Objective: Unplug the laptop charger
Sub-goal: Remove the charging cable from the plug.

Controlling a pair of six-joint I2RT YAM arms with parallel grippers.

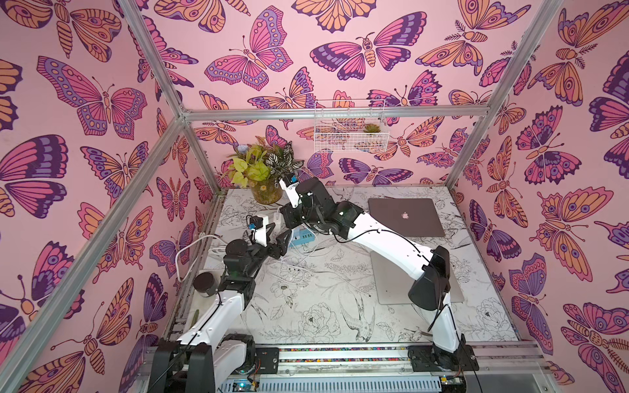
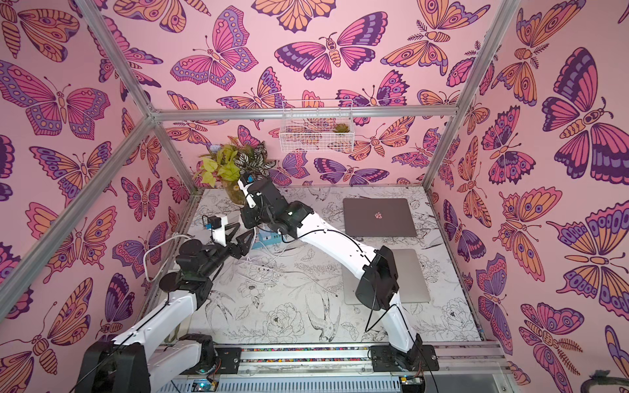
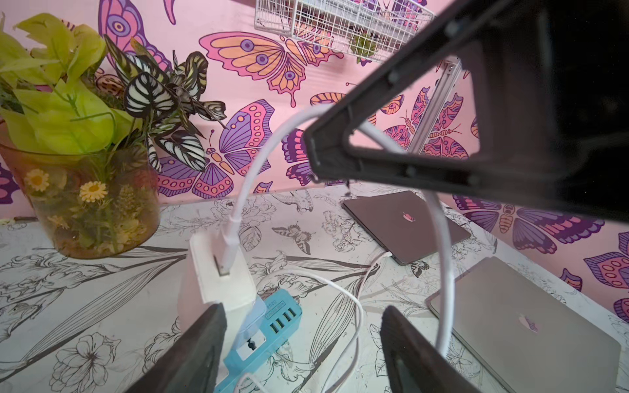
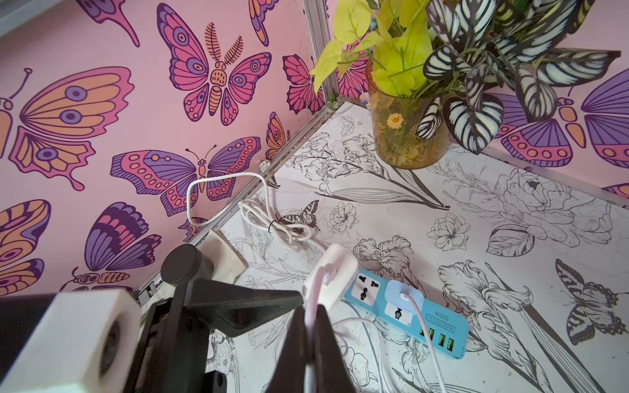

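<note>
The white laptop charger (image 3: pixel 218 272) stands tilted at the end of a blue power strip (image 3: pixel 272 326). I cannot tell whether its prongs sit in the socket. Its white cable (image 3: pixel 258 163) arcs up from the brick. My right gripper (image 4: pixel 310 311) is shut on this cable just behind the charger (image 4: pixel 335 275). My left gripper (image 3: pixel 303 316) is open, its fingers (image 3: pixel 194 350) on either side of the strip, one close beside the brick. In both top views the two grippers meet over the strip (image 1: pixel 301 236) (image 2: pixel 269 236), the left gripper (image 1: pixel 279 238) in front.
A dark grey laptop (image 1: pixel 405 216) lies closed at the back right, and a silver one (image 1: pixel 401 279) lies partly under my right arm. A plant vase (image 1: pixel 267 190) stands behind the strip. A light blue adapter (image 4: pixel 405 296) occupies another socket. Loose white cables (image 4: pixel 272 221) lie by the left wall.
</note>
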